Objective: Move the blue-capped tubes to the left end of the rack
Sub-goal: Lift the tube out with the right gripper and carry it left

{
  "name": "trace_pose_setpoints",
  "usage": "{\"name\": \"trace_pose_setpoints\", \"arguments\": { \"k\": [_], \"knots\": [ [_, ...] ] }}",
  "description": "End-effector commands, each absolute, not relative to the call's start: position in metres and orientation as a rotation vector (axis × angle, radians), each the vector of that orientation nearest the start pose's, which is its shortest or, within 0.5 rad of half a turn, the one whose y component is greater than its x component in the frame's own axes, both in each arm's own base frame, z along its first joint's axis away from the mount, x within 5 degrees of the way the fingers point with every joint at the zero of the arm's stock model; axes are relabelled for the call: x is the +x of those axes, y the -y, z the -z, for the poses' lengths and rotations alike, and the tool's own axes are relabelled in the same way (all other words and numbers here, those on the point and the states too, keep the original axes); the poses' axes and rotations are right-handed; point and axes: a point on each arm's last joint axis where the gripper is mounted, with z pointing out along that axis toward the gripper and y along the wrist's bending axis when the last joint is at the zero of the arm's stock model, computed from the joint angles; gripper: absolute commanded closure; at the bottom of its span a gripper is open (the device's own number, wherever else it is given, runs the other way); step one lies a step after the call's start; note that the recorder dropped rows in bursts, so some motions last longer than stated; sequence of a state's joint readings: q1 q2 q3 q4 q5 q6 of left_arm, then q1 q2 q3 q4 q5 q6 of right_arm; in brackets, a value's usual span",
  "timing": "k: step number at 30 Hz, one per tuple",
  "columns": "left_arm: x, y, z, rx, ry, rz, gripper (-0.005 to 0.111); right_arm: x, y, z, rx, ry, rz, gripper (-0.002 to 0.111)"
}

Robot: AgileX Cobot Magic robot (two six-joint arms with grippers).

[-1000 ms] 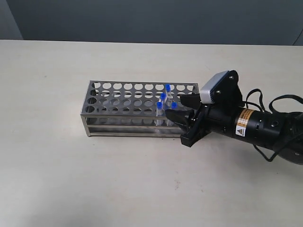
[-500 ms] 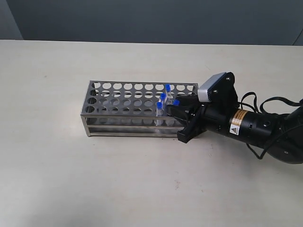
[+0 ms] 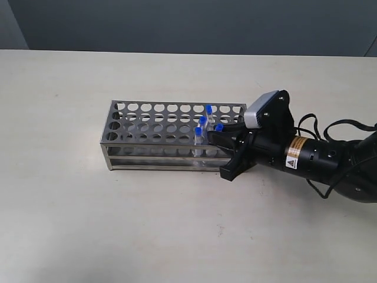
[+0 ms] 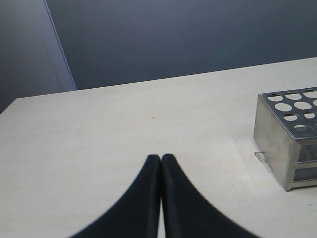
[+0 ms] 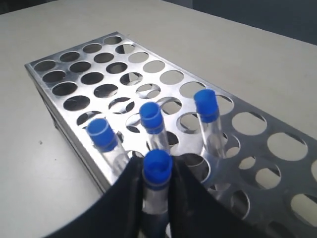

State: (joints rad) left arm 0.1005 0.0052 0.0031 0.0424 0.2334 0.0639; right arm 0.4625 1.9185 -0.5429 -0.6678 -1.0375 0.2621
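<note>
**Clamp on rightmost tube [image 3: 218, 127], right part of rack [image 3: 147, 144]**

R arm comes in from the right, low over the table [image 3: 70, 224]. The right gripper [image 3: 219, 134] sits over the rack's top plate near its right end. Both black fingers [image 5: 129, 198] press against the rightmost tube just below its blue cap, and the cap pokes up betw. the tips. That tube's lower part is hidden behind the fingers, so can't tell whether it's seated in a hole.

Blue-capped tubes [image 5: 151, 116]: four in all, bunched together toward the rack's right end. The other three stand in holes, clear of the fingers and just left of the clamped one:
- far tube [image 3: 208, 109], toward the far rows
- middle tube [image 3: 202, 120], betw. the other two
- near tube [image 3: 198, 131], at the near edge

The rack lies left-right across mid-table w/ its long side facing near. Its holes from the tubes over to the left end are open.

Left gripper [image 4: 161, 157]: fingers together, tips touching, nothing betw. them. It hangs over bare table off the rack's left end, well apart from it; its wrist view shows the rack's left end wall and corner holes.
</note>
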Motion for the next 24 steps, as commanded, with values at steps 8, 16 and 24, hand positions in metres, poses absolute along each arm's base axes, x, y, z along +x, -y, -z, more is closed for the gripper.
{"name": "trace_pose_setpoints", "arguments": {
  "k": [8, 16, 24],
  "knots": [
    [0.055, -0.006, -0.192, 0.001, -1.717, -0.159, 0.106, 0.235, -0.162, -0.196, -0.923, -1.603, -0.588, 0.109],
    [0.055, -0.006, -0.192, 0.001, -1.717, -0.159, 0.106, 0.235, -0.181, -0.258, -0.932, -1.468, -0.693, 0.109],
    [0.055, -0.006, -0.192, 0.001, -1.717, -0.159, 0.106, 0.265, -0.282, -0.259, -1.094, -1.39, -0.795, 0.109]
  ]
}}
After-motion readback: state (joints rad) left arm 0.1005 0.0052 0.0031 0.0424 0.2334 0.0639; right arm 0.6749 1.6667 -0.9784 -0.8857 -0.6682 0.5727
